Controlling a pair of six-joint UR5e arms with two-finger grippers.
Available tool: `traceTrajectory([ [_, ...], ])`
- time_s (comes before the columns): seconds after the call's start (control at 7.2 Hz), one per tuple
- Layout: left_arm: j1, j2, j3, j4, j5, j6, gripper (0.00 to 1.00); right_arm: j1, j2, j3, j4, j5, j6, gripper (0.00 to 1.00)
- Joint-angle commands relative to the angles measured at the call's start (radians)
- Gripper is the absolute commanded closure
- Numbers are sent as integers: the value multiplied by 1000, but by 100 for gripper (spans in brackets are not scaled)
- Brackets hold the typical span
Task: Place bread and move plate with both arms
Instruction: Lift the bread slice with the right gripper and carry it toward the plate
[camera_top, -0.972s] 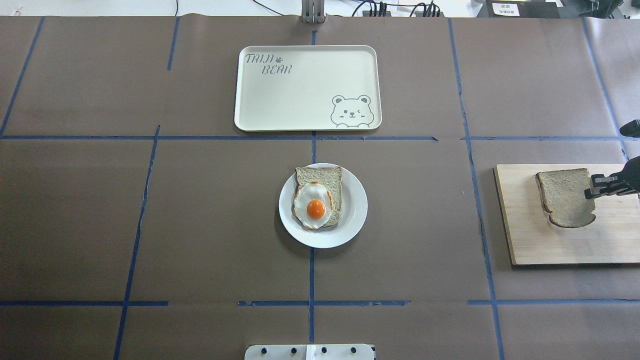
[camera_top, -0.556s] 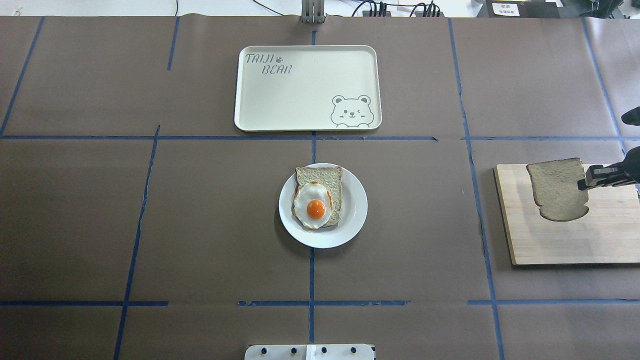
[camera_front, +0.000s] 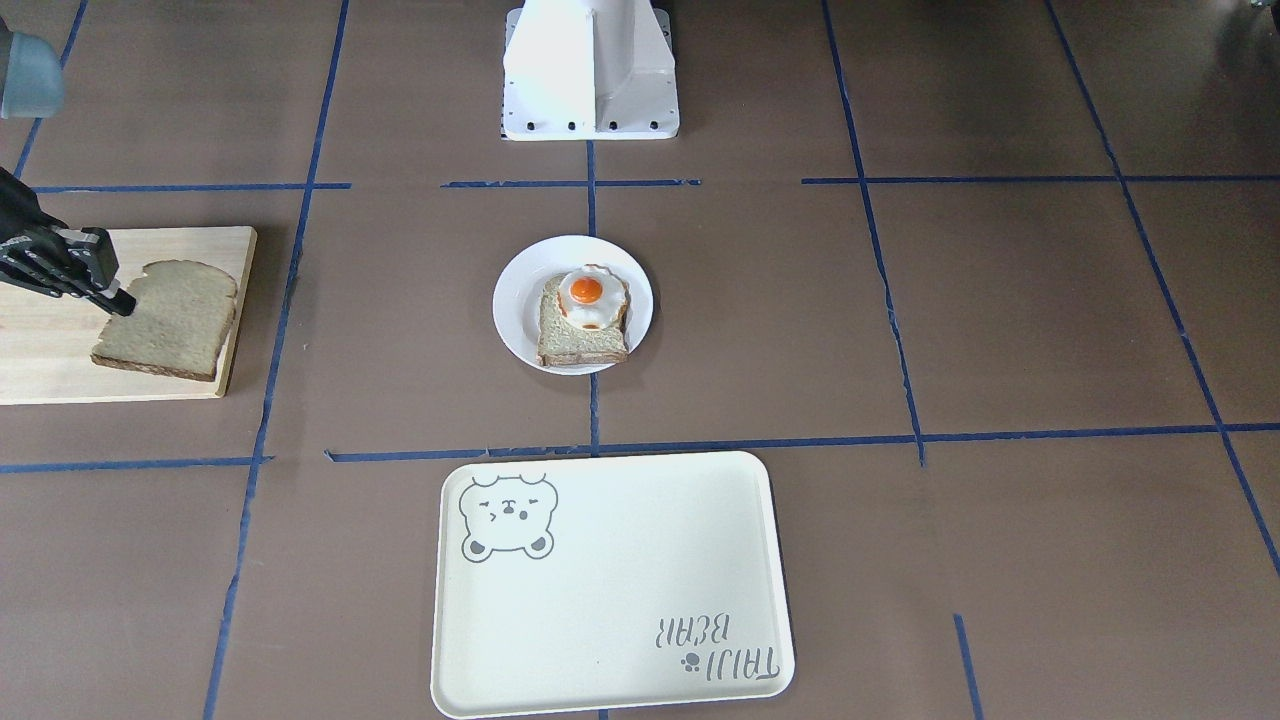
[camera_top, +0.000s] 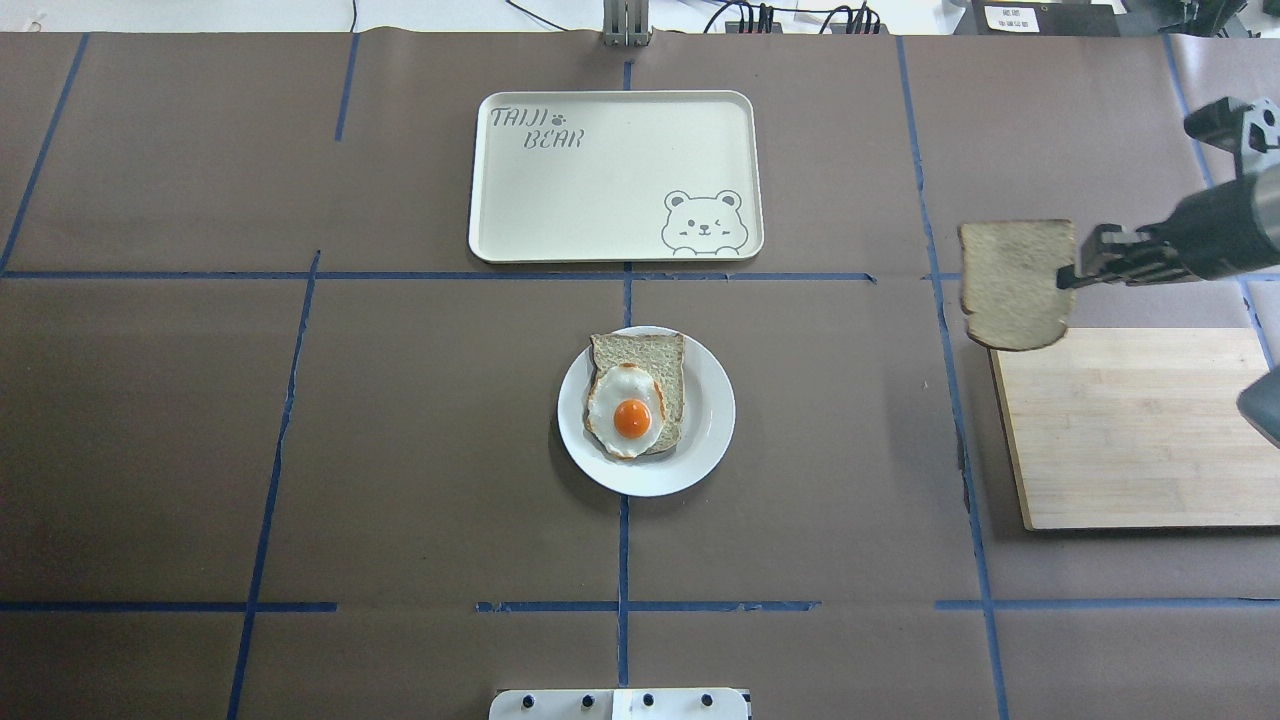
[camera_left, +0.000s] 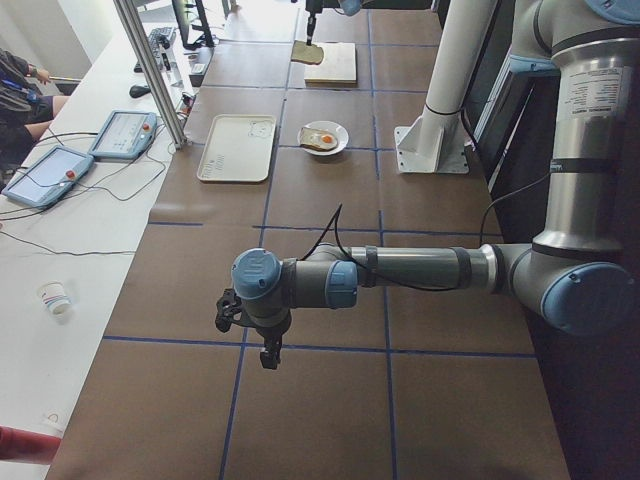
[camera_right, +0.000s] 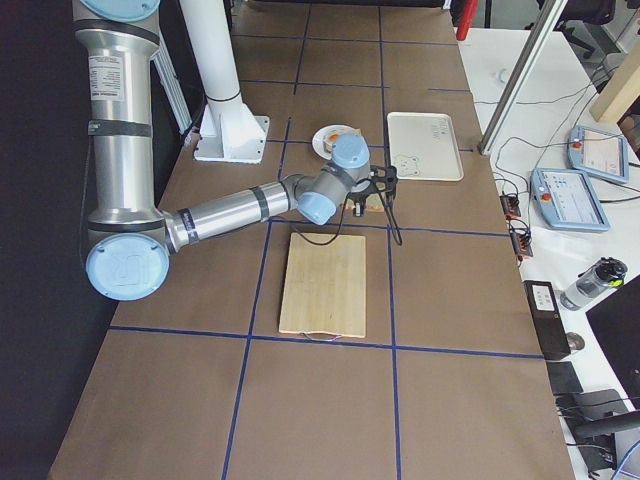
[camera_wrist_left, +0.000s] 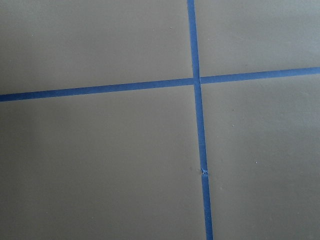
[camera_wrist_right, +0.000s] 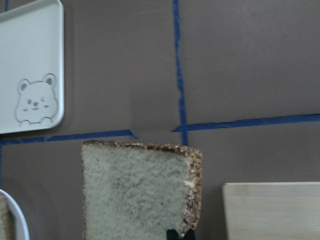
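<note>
One bread slice (camera_top: 1012, 285): pale crumb, dark crust.

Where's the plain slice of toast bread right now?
In the overhead view the plain brown-crusted toast slice is on the right, pinched by the black right gripper, in the air beside the far corner of the pale wooden board.
</note>
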Motion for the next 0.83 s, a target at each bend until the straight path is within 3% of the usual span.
traceTrajectory([
  [0.0,1,0,1,-1,-1,-22,0,-152,200,-1,2,-83,254,100],
  [0.28,1,0,4,1,-2,-22,0,-342,321,-8,0,-277,362,100],
  [0.56,1,0,12,1,-2,-22,0,-552,371,-34,-3,-556,387,100],
  [0.69,1,0,13,1,-2,-22,0,-600,409,-94,0,-603,387,100],
])
